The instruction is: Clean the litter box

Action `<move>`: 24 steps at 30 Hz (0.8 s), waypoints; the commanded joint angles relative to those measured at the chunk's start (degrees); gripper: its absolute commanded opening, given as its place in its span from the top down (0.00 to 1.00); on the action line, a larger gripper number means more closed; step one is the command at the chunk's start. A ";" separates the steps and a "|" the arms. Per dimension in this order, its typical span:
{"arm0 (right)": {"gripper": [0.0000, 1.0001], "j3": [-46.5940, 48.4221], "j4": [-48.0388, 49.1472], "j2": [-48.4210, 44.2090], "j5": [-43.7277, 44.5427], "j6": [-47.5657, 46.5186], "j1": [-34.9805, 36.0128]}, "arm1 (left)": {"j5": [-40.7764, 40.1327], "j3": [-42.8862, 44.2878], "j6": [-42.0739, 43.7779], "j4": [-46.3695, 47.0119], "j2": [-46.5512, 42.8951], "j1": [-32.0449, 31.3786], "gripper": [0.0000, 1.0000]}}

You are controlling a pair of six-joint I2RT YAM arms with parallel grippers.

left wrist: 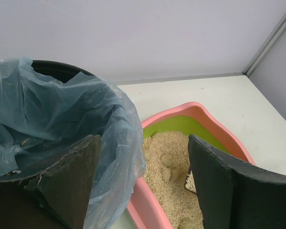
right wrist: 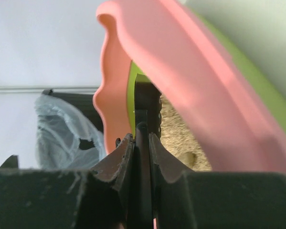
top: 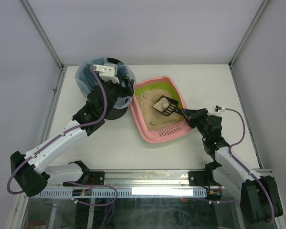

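We see bright, even, diffuse light from above in all three views. The white table point(top: 205, 86) carries only faint, soft-edged shadows beside the left arm point(top: 61, 138) and along the near side of the litter box point(top: 149, 133). A light strip point(top: 157, 191) at the near edge burns out to pure white. The frame posts point(top: 42, 33) splay outward toward the corners, a wide-lens effect. In the right wrist view the box's pink rim lies too close to the lens and blurs into a smooth band. The scoop point(right wrist: 145, 105) pinched in the right gripper point(right wrist: 140, 140) is dark and soft. In the left wrist view the blue bag point(left wrist: 61, 114) is sharp, with mild sheen, while the left gripper point(left wrist: 143, 143) shows nearly black fingers point(left wrist: 219, 186).
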 commanded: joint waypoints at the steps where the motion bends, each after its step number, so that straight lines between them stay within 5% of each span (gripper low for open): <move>1: 1.00 -2.14 16.21 1.43 -6.85 5.11 -1.96 | -0.51 -0.10 0.92 3.13 -1.51 0.47 0.24; 7: 1.00 -0.51 16.15 0.63 -12.87 2.59 -3.28 | 1.67 0.96 0.11 1.52 -0.42 0.51 0.24; 24: 1.00 -2.60 15.17 -1.33 -12.65 4.44 -6.67 | 1.15 1.96 -1.55 0.36 -0.99 0.84 0.25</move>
